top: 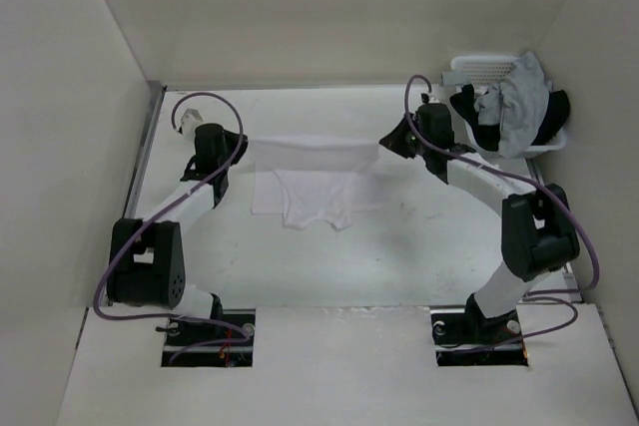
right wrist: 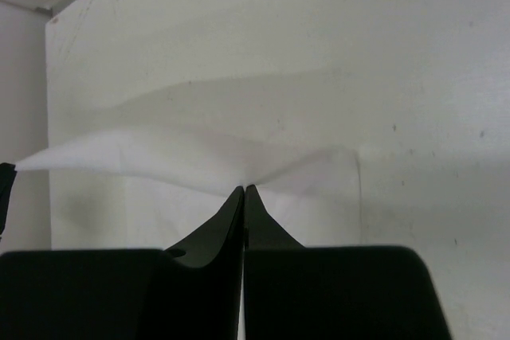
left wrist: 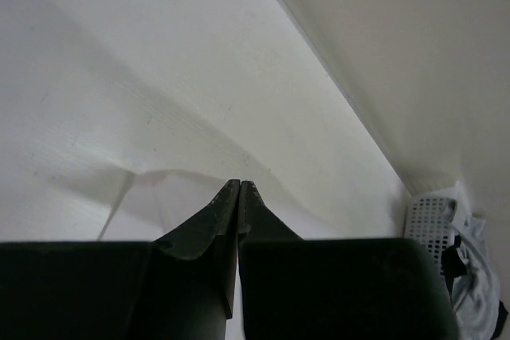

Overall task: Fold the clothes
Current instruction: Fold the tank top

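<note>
The clothes, a white T-shirt [top: 315,182], hang stretched between my two grippers at the back of the table. The top edge is pulled taut and the lower part drapes onto the tabletop. My left gripper [top: 243,142] is shut on the shirt's left end. In the left wrist view its fingertips [left wrist: 240,183] pinch together over the white fabric [left wrist: 179,201]. My right gripper [top: 384,144] is shut on the right end. In the right wrist view the cloth [right wrist: 159,161] fans out leftward from the closed tips [right wrist: 245,189].
A white basket [top: 477,64] stands at the back right corner, just behind the right arm, with a grey garment [top: 524,97] and a black garment [top: 467,107] in it. White walls enclose the table on the left, back and right.
</note>
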{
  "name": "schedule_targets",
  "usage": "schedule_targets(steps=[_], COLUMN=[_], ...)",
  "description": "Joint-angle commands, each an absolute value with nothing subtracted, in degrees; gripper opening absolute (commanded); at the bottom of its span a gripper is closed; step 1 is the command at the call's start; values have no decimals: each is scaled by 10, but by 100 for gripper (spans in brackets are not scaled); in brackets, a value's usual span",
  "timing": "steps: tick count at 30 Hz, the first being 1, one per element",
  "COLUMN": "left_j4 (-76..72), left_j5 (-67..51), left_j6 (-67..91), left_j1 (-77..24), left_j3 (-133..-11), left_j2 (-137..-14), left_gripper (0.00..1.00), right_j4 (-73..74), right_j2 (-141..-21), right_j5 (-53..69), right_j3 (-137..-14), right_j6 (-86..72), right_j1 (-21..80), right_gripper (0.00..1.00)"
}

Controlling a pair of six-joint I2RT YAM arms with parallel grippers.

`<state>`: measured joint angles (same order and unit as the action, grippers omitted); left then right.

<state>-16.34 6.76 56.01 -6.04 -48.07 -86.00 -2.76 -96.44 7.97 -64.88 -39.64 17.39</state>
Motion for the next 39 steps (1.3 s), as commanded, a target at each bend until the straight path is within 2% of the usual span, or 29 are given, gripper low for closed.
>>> schedule_targets(steps=[1,8,18,20,23,24,26,30,35,39], left_j4=[-206,-196,-152,-147,-130,-124,-118,-136,-209,-257], left_j5=[66,28,11,9,1,1,10,34,87,101], left_j6=[574,577,573,572,564,563,563,568,562,557], left_j1=[-59,-47,-38,-29,-4,3,3,-55,-201,-243], left_j3=[-407,-269,-104,-88,-87,-90,-110,-156,-212,-230], left_j2=[-760,-617,-498,-490,-468,-459,-445,-496,-619,-684], left_gripper=[0,0,1,6,17,17,17,17,17,17], right_j4=[-78,-100,-118,-117,-120,-124,-126,-136,-159,-164], right_j2=[-881,-769,-751,-758,-758,-757,-758,-815,-894,-929], right_j5=[84,69,55,49,45,45,49,63,111,127], right_j3=[-570,-420,-295,-284,-278,-279,-293,-340,-373,-381], right_j6=[-402,-417,-439,-443,-449,-449,-447,-439,-452,-466], right_j1=[180,193,221,228,230,230,228,213,196,198], right_gripper=[2,2,3,10,33,39,44,52,52,49])
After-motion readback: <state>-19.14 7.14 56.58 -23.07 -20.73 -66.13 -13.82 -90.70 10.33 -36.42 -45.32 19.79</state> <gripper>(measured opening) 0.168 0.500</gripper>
